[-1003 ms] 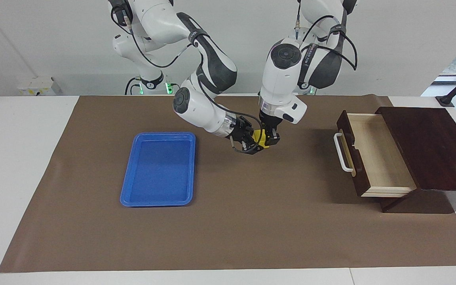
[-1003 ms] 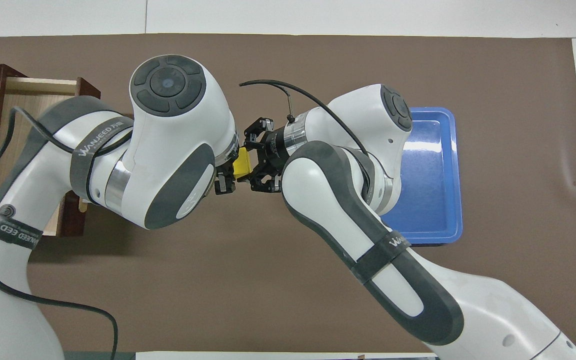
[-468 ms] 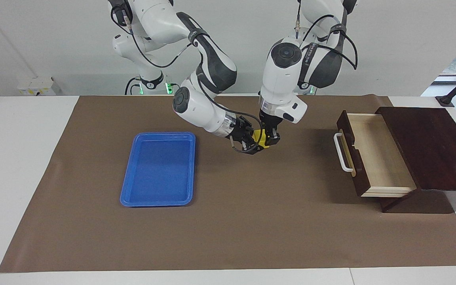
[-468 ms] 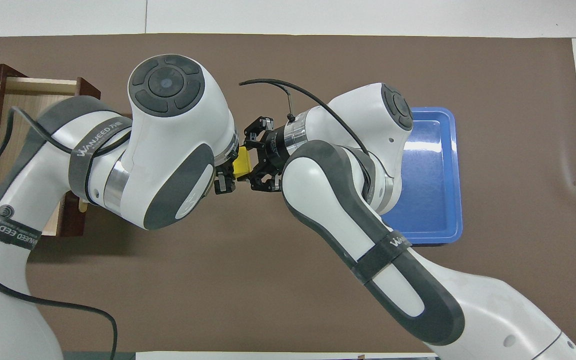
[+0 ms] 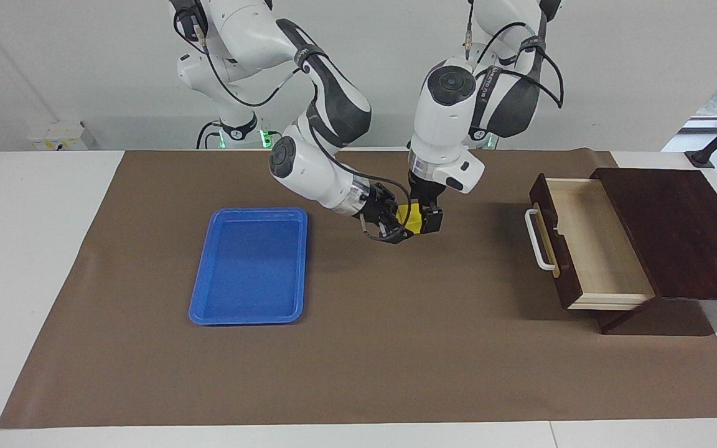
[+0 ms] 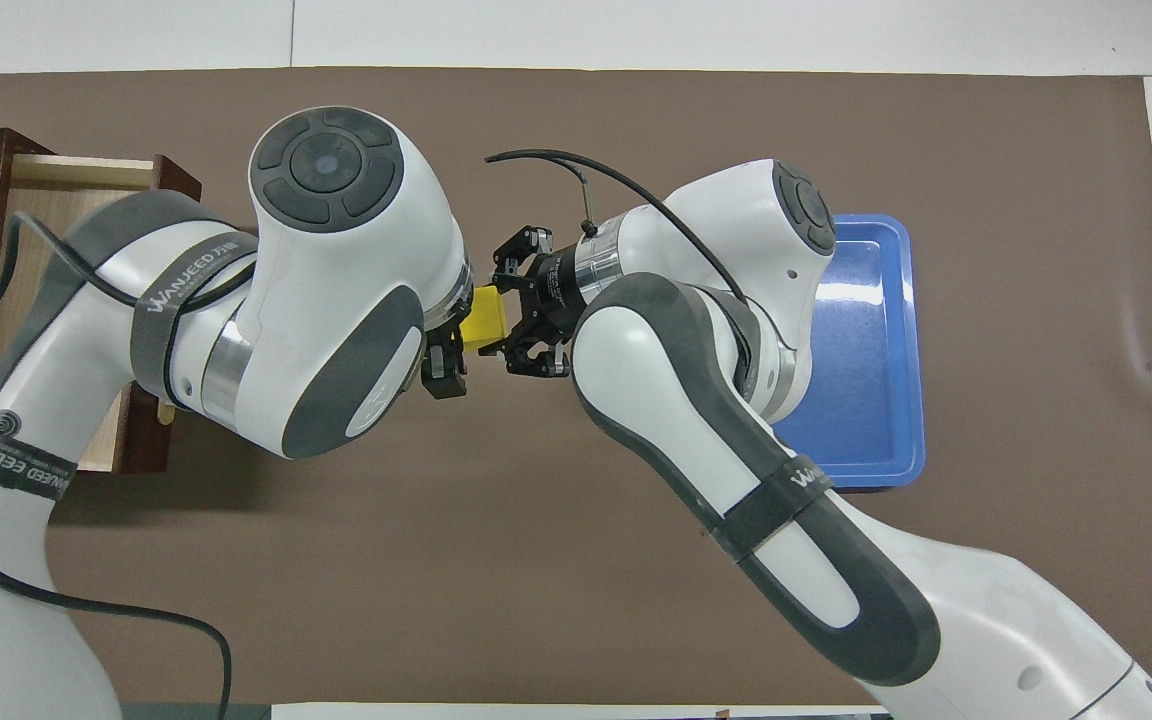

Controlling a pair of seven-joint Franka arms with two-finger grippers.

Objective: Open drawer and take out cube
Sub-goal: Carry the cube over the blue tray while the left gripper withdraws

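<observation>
Mid-handover over mat centre: cube (image 5: 409, 217) pinched by right gripper (image 5: 398, 225), left gripper (image 5: 424, 218) spread at its 9 o'clock, drawer (image 5: 582, 242) open; next—left backs clear w/o nudging.

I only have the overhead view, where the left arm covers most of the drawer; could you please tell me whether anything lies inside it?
Observer: No. The facing view shows the drawer pulled out with a bare interior.
Operator: Thank you. Is the cube resting on the mat?
Observer: No, the cube is in the air over the mat, between the tray and the drawer, with the right tool shut on it.
Operator: Does the left tool grip it as well?
Observer: No, the left tool stands open around it.
</observation>
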